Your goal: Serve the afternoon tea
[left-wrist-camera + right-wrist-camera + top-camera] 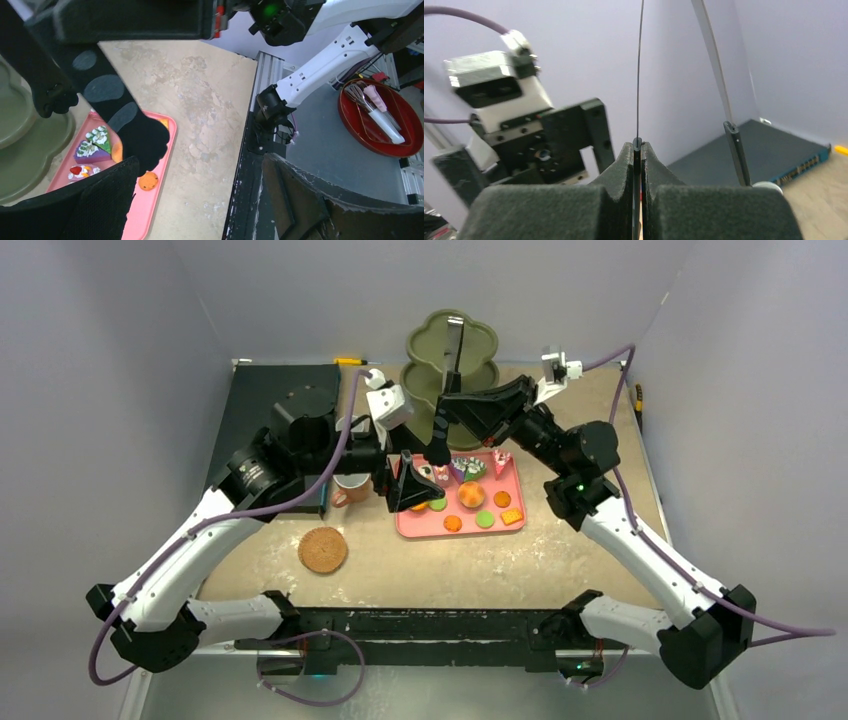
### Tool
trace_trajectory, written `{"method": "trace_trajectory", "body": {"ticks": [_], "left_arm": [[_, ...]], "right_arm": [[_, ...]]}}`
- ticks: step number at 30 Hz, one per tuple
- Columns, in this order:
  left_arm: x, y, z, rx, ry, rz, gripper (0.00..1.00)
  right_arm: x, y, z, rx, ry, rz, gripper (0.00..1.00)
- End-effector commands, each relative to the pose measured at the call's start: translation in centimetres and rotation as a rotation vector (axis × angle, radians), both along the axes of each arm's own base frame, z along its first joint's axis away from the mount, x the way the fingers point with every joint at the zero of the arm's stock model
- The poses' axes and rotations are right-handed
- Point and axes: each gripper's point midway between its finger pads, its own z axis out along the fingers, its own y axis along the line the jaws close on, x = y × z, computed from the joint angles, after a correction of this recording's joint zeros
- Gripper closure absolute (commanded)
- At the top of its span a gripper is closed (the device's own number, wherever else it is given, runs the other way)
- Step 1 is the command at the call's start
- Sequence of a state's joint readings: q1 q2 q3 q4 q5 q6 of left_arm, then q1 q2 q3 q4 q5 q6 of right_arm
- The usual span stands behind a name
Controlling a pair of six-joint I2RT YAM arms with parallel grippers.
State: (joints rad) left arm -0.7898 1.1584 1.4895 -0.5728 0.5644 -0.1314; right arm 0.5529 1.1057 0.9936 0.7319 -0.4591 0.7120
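The left gripper (411,492) is observed over the left end of the pink tray (425,529), its fingers spread wide with nothing between them. The right gripper (638,150) is clamped tight on the black and silver tongs (638,75). The toy sweets (471,495) are laid on the tray, and the orange mug (350,490) is stood just left of it.
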Motion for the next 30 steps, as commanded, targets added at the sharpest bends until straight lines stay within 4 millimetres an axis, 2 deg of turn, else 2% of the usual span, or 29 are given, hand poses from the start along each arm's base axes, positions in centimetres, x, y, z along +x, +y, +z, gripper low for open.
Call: {"method": "trace_trajectory", "body": {"ticks": [1,5,11,16,19,24,27,30], "left_arm": [[0.8,0.3,1.9,-0.06,-0.009,0.028,0.08],[1.0,0.5,2.5,-0.081,-0.007,0.03,0.09],[-1.3,-0.5,2.8,-0.139,0.08,-0.164,0.18],[-1.4,-0.6,3.5,-0.167,0.052,-0.205,0.18],[-1.0,-0.7,3.5,-0.165,0.05,-0.205,0.22],[-0.2,-0.7,3.3,-0.171,0.049,-0.254,0.45],[0.7,-0.5,3.4,-0.187,0.086,-0.282,0.54],[1.6,-0.2,3.6,-0.215,0.116,-0.308,0.77]], "right_arm": [[-4.0,-1.4,6.8,0.139,-0.199,0.061,1.0],[-4.6,-1.7,7.5,0.14,-0.205,0.064,1.0],[-5.1,-2.0,7.5,0.177,-0.195,0.082,1.0],[-5.3,-1.9,7.8,0.204,-0.2,0.092,1.0],[-5.3,-1.8,7.7,0.214,-0.197,0.103,1.0],[-5.3,-1.5,7.4,0.229,-0.186,0.12,1.0],[-5.3,-1.3,7.1,0.236,-0.18,0.127,1.0],[-5.4,-0.9,6.8,0.236,-0.173,0.137,1.0]]}}
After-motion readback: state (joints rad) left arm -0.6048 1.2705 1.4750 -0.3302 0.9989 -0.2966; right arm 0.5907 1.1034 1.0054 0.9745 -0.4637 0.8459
